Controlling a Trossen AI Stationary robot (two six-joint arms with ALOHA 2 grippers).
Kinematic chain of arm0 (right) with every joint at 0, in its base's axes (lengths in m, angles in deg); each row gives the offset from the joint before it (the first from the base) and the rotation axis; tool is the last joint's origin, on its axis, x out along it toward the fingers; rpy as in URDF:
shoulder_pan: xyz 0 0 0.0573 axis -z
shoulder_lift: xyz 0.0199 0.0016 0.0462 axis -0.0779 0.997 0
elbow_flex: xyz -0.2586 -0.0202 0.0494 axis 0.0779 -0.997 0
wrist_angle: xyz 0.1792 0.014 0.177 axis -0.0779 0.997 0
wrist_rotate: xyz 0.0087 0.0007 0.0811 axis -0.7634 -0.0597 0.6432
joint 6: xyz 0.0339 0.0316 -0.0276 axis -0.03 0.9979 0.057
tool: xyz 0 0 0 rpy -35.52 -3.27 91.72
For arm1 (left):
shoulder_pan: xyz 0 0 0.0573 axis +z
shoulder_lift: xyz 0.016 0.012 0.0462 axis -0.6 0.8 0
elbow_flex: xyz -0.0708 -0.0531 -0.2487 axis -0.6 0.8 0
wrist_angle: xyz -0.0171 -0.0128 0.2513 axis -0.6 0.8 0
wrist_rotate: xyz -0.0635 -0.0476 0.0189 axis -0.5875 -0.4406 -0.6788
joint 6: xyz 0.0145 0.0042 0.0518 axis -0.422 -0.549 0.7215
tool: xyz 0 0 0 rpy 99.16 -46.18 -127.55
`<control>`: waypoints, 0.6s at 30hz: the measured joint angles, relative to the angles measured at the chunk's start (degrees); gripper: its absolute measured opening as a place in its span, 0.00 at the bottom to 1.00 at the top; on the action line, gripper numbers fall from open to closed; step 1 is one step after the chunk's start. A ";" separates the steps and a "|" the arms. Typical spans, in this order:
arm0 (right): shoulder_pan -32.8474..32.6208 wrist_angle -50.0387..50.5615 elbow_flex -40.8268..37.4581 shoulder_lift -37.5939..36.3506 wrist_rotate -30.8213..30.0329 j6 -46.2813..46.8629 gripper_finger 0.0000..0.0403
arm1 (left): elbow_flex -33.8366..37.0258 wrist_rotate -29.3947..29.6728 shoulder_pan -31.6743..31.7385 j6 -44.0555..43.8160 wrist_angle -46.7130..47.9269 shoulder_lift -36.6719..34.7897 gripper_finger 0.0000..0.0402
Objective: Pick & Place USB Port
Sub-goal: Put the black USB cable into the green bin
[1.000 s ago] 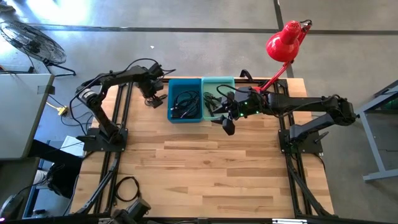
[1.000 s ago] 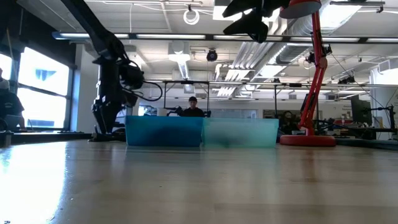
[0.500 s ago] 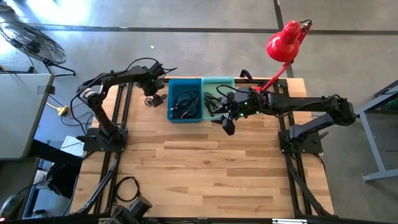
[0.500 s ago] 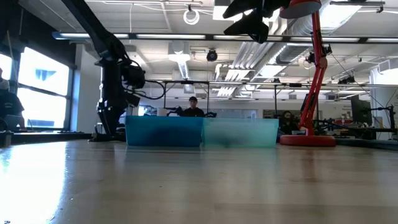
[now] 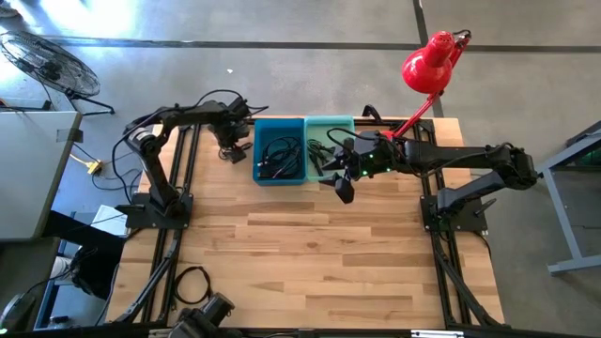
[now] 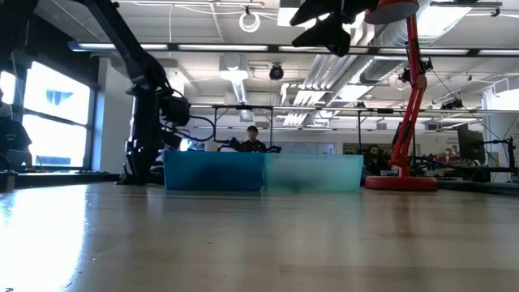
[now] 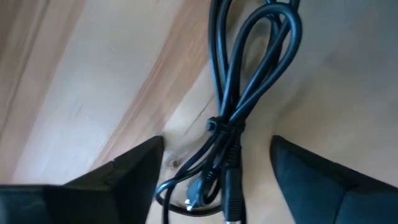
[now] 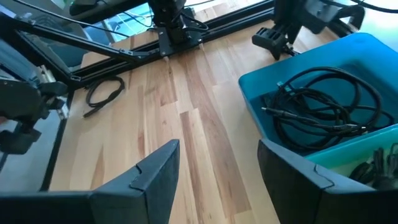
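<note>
the left gripper [image 7: 214, 180] hangs low over the wooden table [image 5: 310, 253], its two dark fingers [image 7: 130, 171] spread apart with nothing pinched between them; directly beneath the gap lies a bundled black usb cable [image 7: 233, 112], its loops running away from the fingertips and its plug ends lying on the wood between the two fingers. just beside this gripper, on the side toward the table's middle, stands the blue bin [image 5: 280, 150], holding a tangle of black cables [image 8: 323, 106], and touching that bin's far wall is a teal bin [image 5: 329, 141] with more cords inside. the right gripper [image 5: 344, 188] hovers high over the teal bin's near edge, well apart from the left one; its fingers [image 8: 155, 171] also stand parted and empty. beyond the bins, a red desk lamp [image 5: 427, 66] leans over the table's far right corner. a loose black cable loop [image 5: 191, 284] lies at the table's near left edge. in the low view a person [image 6: 252, 139] sits behind the bins in the room beyond.
</note>
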 joint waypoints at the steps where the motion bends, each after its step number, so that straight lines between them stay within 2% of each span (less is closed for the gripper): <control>1: 0.00 0.00 0.00 0.00 -0.45 -0.08 0.52 | 0.00 -0.20 0.19 0.67 -0.19 0.04 0.69; 5: 0.07 -0.01 0.00 0.00 -1.39 -1.04 0.52 | 0.00 -0.48 0.53 3.45 -0.56 0.26 0.49; 11: 0.20 -0.02 0.00 0.00 -1.87 -2.06 0.52 | 0.00 -1.14 1.21 6.29 -1.21 0.37 0.10; 14: 0.20 -0.02 0.00 0.00 -1.86 -2.14 0.52 | 0.02 -2.17 1.18 6.83 -1.18 0.37 0.08; 18: 0.17 -0.02 0.00 0.00 -1.61 -2.14 0.52 | 0.08 -8.35 1.29 8.06 -2.12 0.02 0.13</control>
